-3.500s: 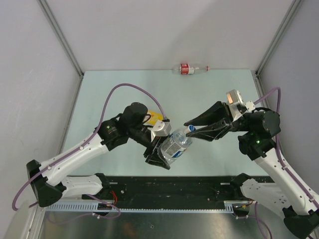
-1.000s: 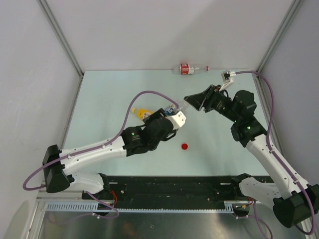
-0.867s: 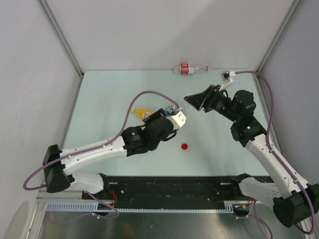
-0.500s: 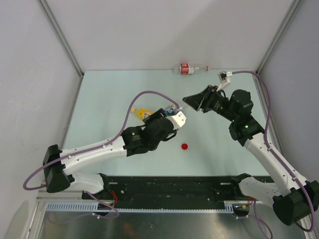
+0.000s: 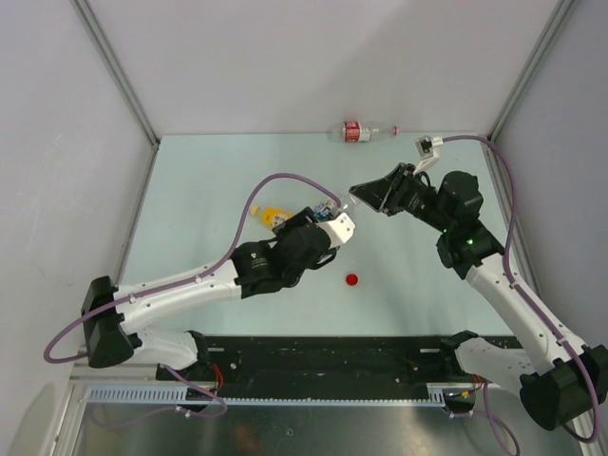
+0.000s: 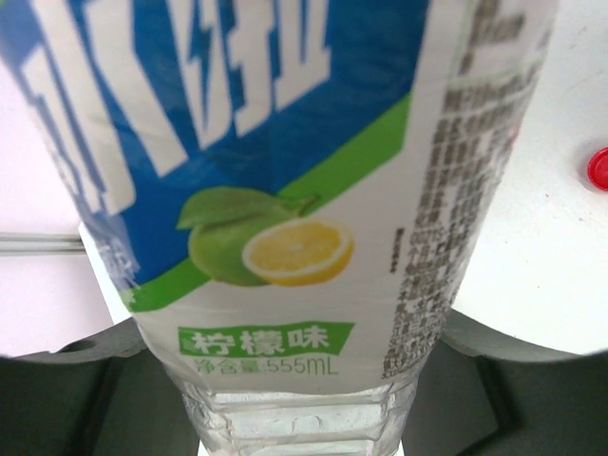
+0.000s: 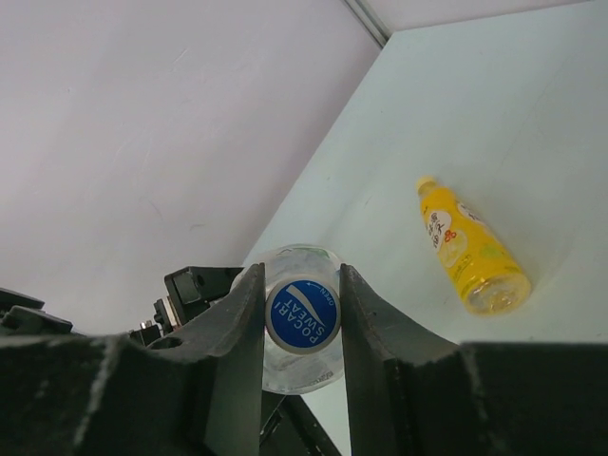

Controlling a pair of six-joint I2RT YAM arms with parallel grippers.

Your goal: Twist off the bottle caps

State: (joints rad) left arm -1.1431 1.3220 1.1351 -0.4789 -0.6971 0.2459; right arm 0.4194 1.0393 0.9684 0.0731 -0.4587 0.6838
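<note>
My left gripper (image 5: pixel 330 218) is shut on the short clear bottle (image 6: pixel 285 237), whose blue, white and green label fills the left wrist view. The bottle's blue cap (image 7: pixel 302 314) faces the right wrist camera. My right gripper (image 7: pixel 300 282) is shut on it, both fingers pressing its sides. In the top view the right gripper (image 5: pixel 354 196) meets the bottle neck mid-table. A loose red cap (image 5: pixel 352 280) lies on the table in front of the arms. The yellow bottle (image 7: pixel 470 249) lies on its side with its yellow cap (image 7: pixel 426 181) on.
The slim clear bottle with a red label (image 5: pixel 356 131) lies at the table's far edge against the back wall. The yellow bottle (image 5: pixel 271 216) rests just left of the left gripper. Grey walls enclose the pale green table (image 5: pixel 209 180) on three sides.
Over the last second my right gripper's jaws have closed onto the blue cap. The left arm and its bottle have held still. The red cap has not moved.
</note>
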